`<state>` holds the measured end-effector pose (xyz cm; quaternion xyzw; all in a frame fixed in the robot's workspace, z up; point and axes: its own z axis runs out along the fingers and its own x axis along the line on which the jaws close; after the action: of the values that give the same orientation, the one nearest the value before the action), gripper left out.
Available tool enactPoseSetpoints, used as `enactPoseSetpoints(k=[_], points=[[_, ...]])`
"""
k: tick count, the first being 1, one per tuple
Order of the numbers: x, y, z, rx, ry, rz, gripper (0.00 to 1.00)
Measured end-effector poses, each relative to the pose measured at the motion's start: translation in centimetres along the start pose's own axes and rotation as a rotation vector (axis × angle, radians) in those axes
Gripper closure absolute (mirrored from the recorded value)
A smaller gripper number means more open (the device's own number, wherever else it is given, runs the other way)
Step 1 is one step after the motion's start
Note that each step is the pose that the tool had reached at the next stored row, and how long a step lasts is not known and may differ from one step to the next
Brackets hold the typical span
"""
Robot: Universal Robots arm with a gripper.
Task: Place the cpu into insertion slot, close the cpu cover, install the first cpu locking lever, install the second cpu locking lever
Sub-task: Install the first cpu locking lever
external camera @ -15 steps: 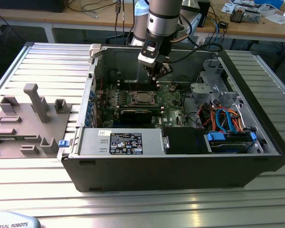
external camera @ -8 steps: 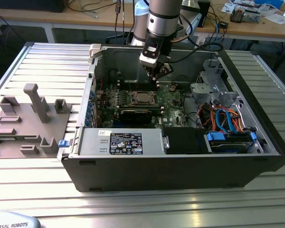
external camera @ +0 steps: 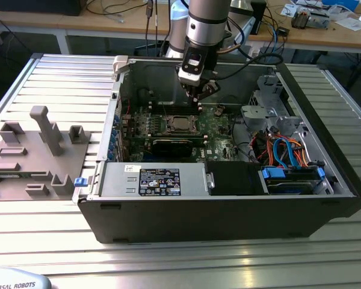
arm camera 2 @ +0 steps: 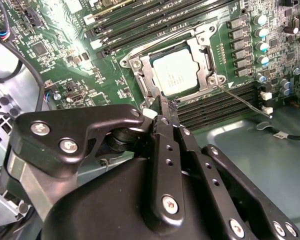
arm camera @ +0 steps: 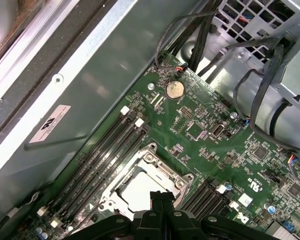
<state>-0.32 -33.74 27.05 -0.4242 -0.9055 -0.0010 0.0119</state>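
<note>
The cpu (arm camera 2: 176, 75) lies socketed near the end effector (arm camera 2: 164, 106).

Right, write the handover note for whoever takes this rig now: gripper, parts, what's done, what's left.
The gripper looks shut with nothing seen in it, its tip at a corner of the cpu cover.
The cpu sits on the motherboard, showing through the cover's window.
Done: cpu placed, cover down over it.
Left: one locking lever sticks out from the cover's corner and looks unlatched. The other lever's state I cannot tell.
</note>
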Motion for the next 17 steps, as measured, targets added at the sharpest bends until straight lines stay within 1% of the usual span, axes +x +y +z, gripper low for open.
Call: enactPoseSetpoints(k=[7, 8, 9, 11, 17], points=[[0.00, 0.00, 0.00, 0.0008, -0.0003, -0.034, 0.89], [0.00, 0.00, 0.00, 0.0013, -0.0004, -0.057, 0.89], [0.00, 0.00, 0.00, 0.0020, -0.0007, -0.091, 0.89], [0.00, 0.00, 0.00, 0.0025, -0.0009, -0.110, 0.89], [0.00, 0.00, 0.00, 0.0030, -0.0011, -0.135, 0.89]])
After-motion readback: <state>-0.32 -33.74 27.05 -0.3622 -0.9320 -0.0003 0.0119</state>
